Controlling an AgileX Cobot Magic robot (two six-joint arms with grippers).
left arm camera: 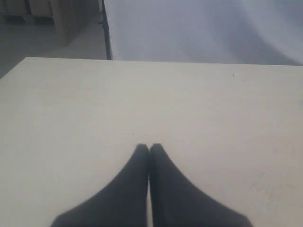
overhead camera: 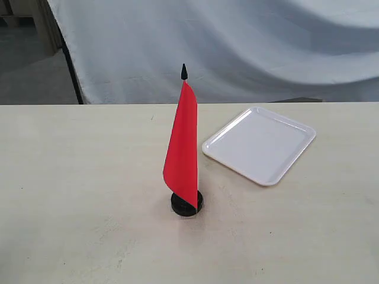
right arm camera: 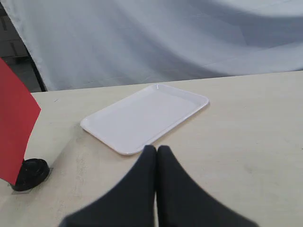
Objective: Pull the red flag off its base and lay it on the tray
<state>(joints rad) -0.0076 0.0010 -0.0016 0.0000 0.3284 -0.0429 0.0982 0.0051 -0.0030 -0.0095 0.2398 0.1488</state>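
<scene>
The red flag (overhead camera: 183, 148) stands upright in its round black base (overhead camera: 187, 204) near the middle of the table, its pointed black tip on top. The right wrist view catches the flag (right arm camera: 14, 123) and the base (right arm camera: 29, 174) at its edge. The white tray (overhead camera: 259, 144) lies flat to the right of the flag, with nothing on it; in the right wrist view the tray (right arm camera: 144, 116) lies just beyond my right gripper (right arm camera: 156, 149), which is shut and holds nothing. My left gripper (left arm camera: 148, 147) is shut over bare tabletop. Neither gripper shows in the exterior view.
The pale wooden table (overhead camera: 83, 177) ends at a far edge, with a light cloth backdrop (overhead camera: 237, 41) hanging behind it. A dark stand leg (overhead camera: 71, 65) stands at the back left.
</scene>
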